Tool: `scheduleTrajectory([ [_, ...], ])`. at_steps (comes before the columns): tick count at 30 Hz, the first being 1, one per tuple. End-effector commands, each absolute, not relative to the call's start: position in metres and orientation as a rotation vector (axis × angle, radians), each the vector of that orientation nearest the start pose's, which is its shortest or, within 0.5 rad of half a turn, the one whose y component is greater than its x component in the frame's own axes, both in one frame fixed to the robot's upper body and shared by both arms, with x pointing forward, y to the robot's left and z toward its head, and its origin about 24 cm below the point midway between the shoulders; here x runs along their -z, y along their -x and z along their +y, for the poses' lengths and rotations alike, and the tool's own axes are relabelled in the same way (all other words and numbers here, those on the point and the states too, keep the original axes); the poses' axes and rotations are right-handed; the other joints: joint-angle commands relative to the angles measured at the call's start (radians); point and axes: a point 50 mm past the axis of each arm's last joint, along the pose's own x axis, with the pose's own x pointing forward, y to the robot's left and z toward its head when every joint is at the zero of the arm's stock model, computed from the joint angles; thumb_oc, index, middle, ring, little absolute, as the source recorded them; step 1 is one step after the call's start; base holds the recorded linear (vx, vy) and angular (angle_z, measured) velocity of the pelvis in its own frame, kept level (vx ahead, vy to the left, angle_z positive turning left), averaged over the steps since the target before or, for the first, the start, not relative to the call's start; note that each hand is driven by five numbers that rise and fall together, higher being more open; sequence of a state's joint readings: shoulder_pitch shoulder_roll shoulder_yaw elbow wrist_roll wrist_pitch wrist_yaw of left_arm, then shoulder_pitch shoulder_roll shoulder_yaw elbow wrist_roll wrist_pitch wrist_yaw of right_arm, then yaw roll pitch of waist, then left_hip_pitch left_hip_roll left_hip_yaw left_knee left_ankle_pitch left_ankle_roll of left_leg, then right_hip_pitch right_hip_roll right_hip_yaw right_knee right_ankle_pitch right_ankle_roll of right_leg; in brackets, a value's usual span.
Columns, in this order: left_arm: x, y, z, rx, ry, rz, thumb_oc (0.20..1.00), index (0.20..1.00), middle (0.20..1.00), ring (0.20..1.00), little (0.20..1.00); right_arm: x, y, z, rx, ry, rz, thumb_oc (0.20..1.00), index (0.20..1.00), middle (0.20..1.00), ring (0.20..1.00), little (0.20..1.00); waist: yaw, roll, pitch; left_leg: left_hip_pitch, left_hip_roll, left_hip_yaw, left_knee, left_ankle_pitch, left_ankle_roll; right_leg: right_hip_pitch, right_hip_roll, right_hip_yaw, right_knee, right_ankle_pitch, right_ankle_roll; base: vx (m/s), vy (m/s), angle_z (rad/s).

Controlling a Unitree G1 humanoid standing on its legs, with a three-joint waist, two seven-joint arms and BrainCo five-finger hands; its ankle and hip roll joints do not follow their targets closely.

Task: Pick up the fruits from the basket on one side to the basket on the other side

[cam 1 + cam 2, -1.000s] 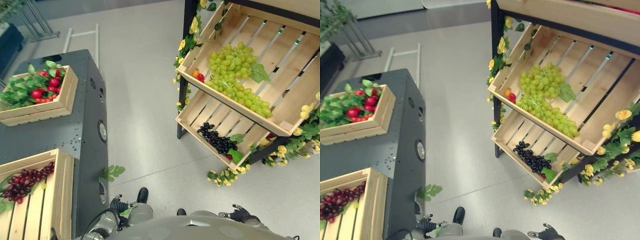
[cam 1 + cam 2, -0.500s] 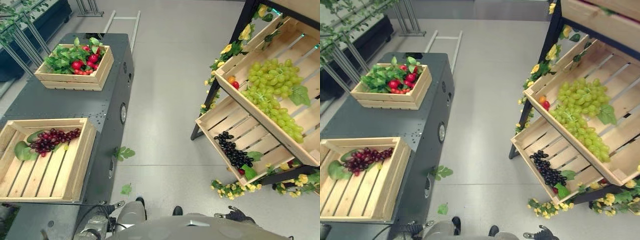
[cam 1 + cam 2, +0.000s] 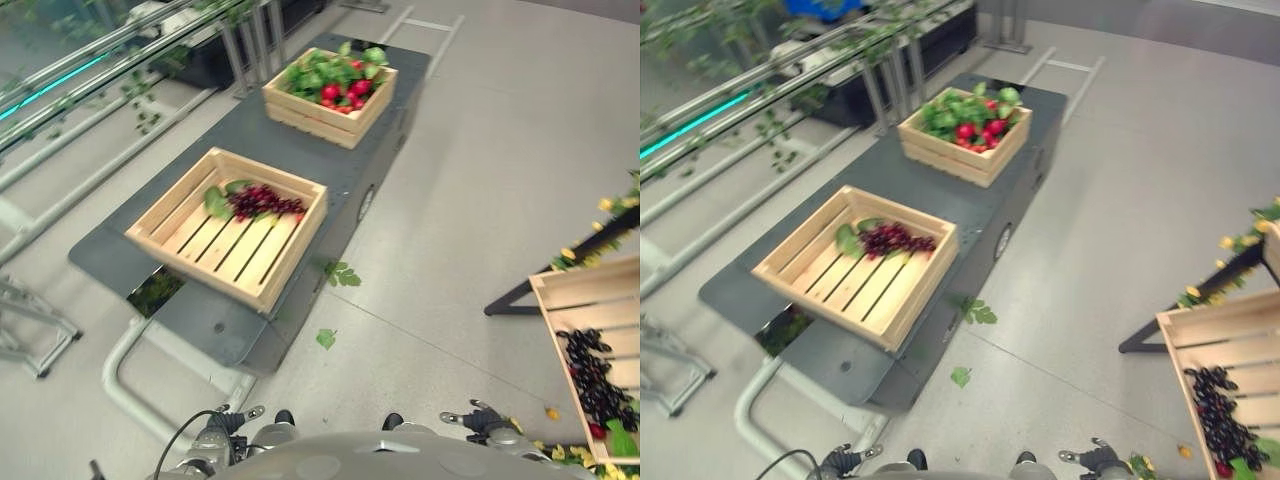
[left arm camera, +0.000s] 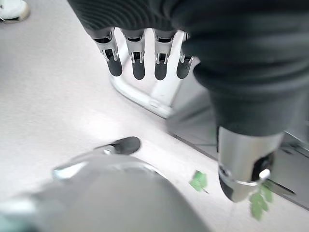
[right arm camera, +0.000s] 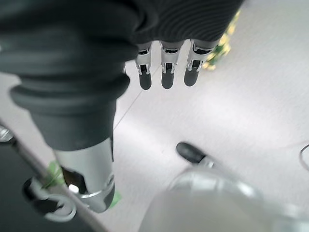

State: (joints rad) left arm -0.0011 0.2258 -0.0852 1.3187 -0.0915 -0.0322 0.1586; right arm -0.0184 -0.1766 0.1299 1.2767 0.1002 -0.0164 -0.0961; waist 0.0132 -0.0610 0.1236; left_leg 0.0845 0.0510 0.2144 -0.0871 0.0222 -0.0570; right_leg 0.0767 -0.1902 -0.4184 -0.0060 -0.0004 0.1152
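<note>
A dark grey table stands ahead and to the robot's left with two wooden crates on it. The near crate holds a bunch of dark red grapes with green leaves at its far end. The far crate is heaped with red fruit and leaves. On the right, a shelf crate holds black grapes. A few loose leaves lie on the floor beside the table.

The left hand hangs high over the floor, fingers straight, holding nothing. The right hand is the same, fingers relaxed and empty.
</note>
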Motion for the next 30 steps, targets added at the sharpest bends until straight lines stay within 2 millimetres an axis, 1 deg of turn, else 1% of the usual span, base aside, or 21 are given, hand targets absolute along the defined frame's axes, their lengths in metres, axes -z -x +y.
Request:
scheduleTrajectory([
  [1,0.165,-0.086,0.226,-0.214,-0.269,1.244,1.000,1.000,1.000,1.000,1.000,0.161,-0.104,-0.226,0.162,0.237,1.199,1.000,1.000,1.000,1.000,1.000,0.021,0.004,0.005,0.017,0.022,-0.008,0.011,-0.076,-0.027,-0.099,0.005,-0.003,-0.053,0.092,0.035,-0.03,0.185,0.10],
  [3,0.165,-0.090,0.227,-0.204,-0.274,1.235,1.000,1.000,1.000,1.000,1.000,0.160,-0.110,-0.223,0.149,0.238,1.184,1.000,1.000,1.000,1.000,1.000,0.026,-0.004,0.013,0.007,0.001,-0.021,0.008,-0.076,-0.013,-0.112,-0.013,0.002,-0.043,0.108,0.050,-0.04,0.141,0.20],
  [4,0.164,-0.090,0.227,-0.204,-0.275,1.235,1.000,1.000,1.000,1.000,1.000,0.160,-0.110,-0.223,0.149,0.237,1.184,1.000,1.000,1.000,1.000,1.000,0.026,-0.004,0.012,0.006,0.000,-0.021,0.008,-0.075,-0.013,-0.114,-0.014,0.002,-0.042,0.107,0.050,-0.04,0.173,0.13],
  [5,0.163,-0.093,0.228,-0.194,-0.285,1.225,1.000,1.000,1.000,1.000,1.000,0.160,-0.112,-0.220,0.137,0.239,1.181,1.000,1.000,1.000,1.000,1.000,0.030,-0.010,0.017,0.004,-0.018,-0.032,0.001,-0.077,-0.002,-0.122,-0.025,0.011,-0.033,0.116,0.057,-0.03,0.187,0.00],
  [6,0.163,-0.095,0.230,-0.193,-0.290,1.218,1.000,1.000,1.000,1.000,1.000,0.160,-0.114,-0.219,0.134,0.236,1.177,1.000,1.000,1.000,1.000,1.000,0.031,-0.013,0.018,-0.002,-0.027,-0.039,0.000,-0.077,0.003,-0.130,-0.033,0.017,-0.028,0.119,0.062,-0.03,0.186,0.00],
  [7,0.163,-0.095,0.230,-0.193,-0.290,1.218,1.000,1.000,1.000,1.000,1.000,0.160,-0.115,-0.219,0.134,0.235,1.176,1.000,1.000,1.000,1.000,1.000,0.030,-0.014,0.018,-0.003,-0.028,-0.039,0.000,-0.077,0.003,-0.131,-0.034,0.017,-0.027,0.119,0.063,-0.03,0.110,0.07],
  [9,0.161,-0.099,0.232,-0.194,-0.289,1.209,1.000,1.000,1.000,1.000,1.000,0.159,-0.118,-0.218,0.131,0.233,1.167,1.000,1.000,1.000,1.000,1.000,0.034,-0.019,0.026,-0.009,-0.043,-0.050,0.000,-0.081,0.013,-0.142,-0.045,0.031,-0.005,0.120,0.067,-0.03,0.131,0.09],
  [10,0.159,-0.106,0.232,-0.176,-0.304,1.190,1.000,1.000,1.000,1.000,1.000,0.158,-0.120,-0.220,0.139,0.229,1.155,1.000,1.000,1.000,1.000,1.000,0.022,-0.016,0.038,-0.012,-0.050,-0.073,0.000,-0.078,0.024,-0.153,-0.024,0.100,0.041,0.094,0.059,-0.04,0.109,0.01],
  [11,0.159,-0.106,0.232,-0.177,-0.304,1.190,1.000,1.000,1.000,1.000,1.000,0.158,-0.120,-0.220,0.139,0.229,1.155,1.000,1.000,1.000,1.000,1.000,0.021,-0.018,0.036,-0.016,-0.052,-0.074,0.000,-0.075,0.025,-0.158,-0.027,0.100,0.042,0.095,0.059,0.02,0.123,0.18],
  [12,0.156,-0.113,0.237,-0.175,-0.321,1.164,1.000,1.000,1.000,1.000,1.000,0.158,-0.122,-0.219,0.141,0.219,1.154,1.000,1.000,1.000,1.000,1.000,-0.007,-0.015,0.043,-0.011,-0.057,-0.117,0.000,-0.080,0.037,-0.188,0.050,0.286,0.079,0.050,0.051,0.07,0.123,0.56],
  [13,0.155,-0.117,0.238,-0.170,-0.330,1.151,1.000,1.000,1.000,1.000,1.000,0.159,-0.119,-0.218,0.139,0.213,1.160,1.000,1.000,1.000,1.000,1.000,-0.029,-0.012,0.038,-0.017,-0.064,-0.155,0.000,-0.071,0.045,-0.203,0.117,0.407,0.094,0.020,0.040,0.10,0.154,0.86],
  [14,0.153,-0.120,0.240,-0.168,-0.335,1.142,1.000,1.000,1.000,1.000,1.000,0.159,-0.116,-0.220,0.150,0.207,1.171,1.000,1.000,1.000,1.000,1.000,-0.037,-0.012,0.037,-0.020,-0.071,-0.180,0.000,-0.069,0.047,-0.203,0.135,0.461,0.087,0.013,0.040,0.09,0.101,1.03],
  [15,0.152,-0.125,0.240,-0.157,-0.335,1.124,1.000,1.000,1.000,1.000,1.000,0.160,-0.112,-0.223,0.166,0.202,1.183,1.000,1.000,1.000,1.000,1.000,-0.037,-0.013,0.038,-0.023,-0.078,-0.208,0.000,-0.065,0.049,-0.196,0.139,0.485,0.079,0.012,0.036,0.05,0.011,1.08],
  [17,0.152,-0.127,0.238,-0.143,-0.337,1.123,1.000,1.000,1.000,1.000,1.000,0.160,-0.111,-0.224,0.170,0.199,1.189,1.000,1.000,1.000,1.000,1.000,-0.038,-0.007,0.044,-0.027,-0.073,-0.229,0.000,-0.061,0.050,-0.197,0.122,0.476,0.068,0.028,0.041,0.02,-0.053,1.12],
  [20,0.152,-0.127,0.239,-0.133,-0.336,1.128,1.000,1.000,1.000,1.000,1.000,0.160,-0.108,-0.226,0.163,0.213,1.202,1.000,1.000,1.000,1.000,1.000,-0.047,-0.002,0.040,-0.030,-0.081,-0.252,0.000,-0.056,0.055,-0.218,0.140,0.496,0.066,0.033,0.037,0.05,-0.016,0.85],
  [21,0.152,-0.125,0.239,-0.145,-0.316,1.140,1.000,1.000,1.000,1.000,1.000,0.161,-0.105,-0.228,0.165,0.210,1.212,1.000,1.000,1.000,1.000,1.000,-0.044,-0.007,0.033,-0.029,-0.083,-0.255,0.000,-0.056,0.051,-0.199,0.132,0.492,0.043,0.031,0.034,0.07,-0.047,0.60],
  [22,0.154,-0.121,0.238,-0.155,-0.287,1.150,1.000,1.000,1.000,1.000,1.000,0.161,-0.103,-0.229,0.165,0.215,1.224,1.000,1.000,1.000,1.000,1.000,-0.042,-0.007,0.025,-0.027,-0.083,-0.258,0.000,-0.060,0.048,-0.181,0.126,0.494,0.020,0.031,0.037,0.07,-0.075,0.03],
  [24,0.156,-0.115,0.237,-0.175,-0.230,1.166,1.000,1.000,1.000,1.000,1.000,0.162,-0.100,-0.231,0.150,0.234,1.236,1.000,1.000,1.000,1.000,1.000,-0.034,-0.005,0.014,-0.020,-0.077,-0.252,0.000,-0.059,0.041,-0.145,0.125,0.491,-0.017,0.036,0.032,0.08,-0.102,-0.06],
  [26,0.157,-0.113,0.234,-0.198,-0.176,1.164,1.000,1.000,1.000,1.000,1.000,0.162,-0.098,-0.233,0.147,0.244,1.243,1.000,1.000,1.000,1.000,1.000,-0.027,0.000,0.001,-0.018,-0.066,-0.251,0.000,-0.056,0.032,-0.121,0.124,0.481,-0.044,0.038,0.026,0.06,-0.121,-0.01],
  [29,0.158,-0.112,0.231,-0.190,-0.157,1.167,1.000,1.000,1.000,1.000,1.000,0.162,-0.097,-0.235,0.154,0.243,1.246,1.000,1.000,1.000,1.000,1.000,-0.024,0.003,-0.007,-0.016,-0.054,-0.254,0.000,-0.052,0.022,-0.101,0.127,0.470,-0.063,0.036,0.018,0.04,-0.124,0.04],
  [30,0.159,-0.112,0.228,-0.192,-0.132,1.168,1.000,1.000,1.000,1.000,1.000,0.161,-0.097,-0.237,0.159,0.246,1.247,1.000,1.000,1.000,1.000,1.000,-0.024,0.005,-0.010,-0.015,-0.042,-0.258,0.000,-0.048,0.013,-0.088,0.131,0.461,-0.072,0.030,0.013,0.03,-0.143,0.05],
])
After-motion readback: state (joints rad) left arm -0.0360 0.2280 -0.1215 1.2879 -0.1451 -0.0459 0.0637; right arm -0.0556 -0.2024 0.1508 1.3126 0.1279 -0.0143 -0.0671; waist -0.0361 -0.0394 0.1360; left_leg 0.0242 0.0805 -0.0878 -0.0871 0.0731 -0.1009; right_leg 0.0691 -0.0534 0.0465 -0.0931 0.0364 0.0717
